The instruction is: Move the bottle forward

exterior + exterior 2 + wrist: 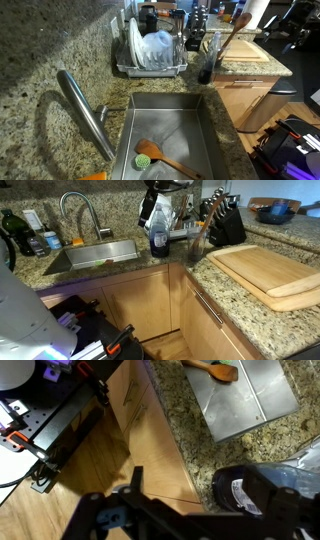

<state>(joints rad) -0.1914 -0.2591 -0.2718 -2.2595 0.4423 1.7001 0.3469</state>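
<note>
a steel sink [190, 125] is set in a granite counter [50, 60], with a curved faucet [85, 115] at its side. in the basin lie a wooden spoon [172, 160] and a green scrubber [143, 159], just beside each other. a dish rack [150, 70] with plates stands on the counter past one end of the sink. a cutting board [270, 270] lies near a knife block [225, 225]. wooden cabinets [140, 300] run below.
</note>
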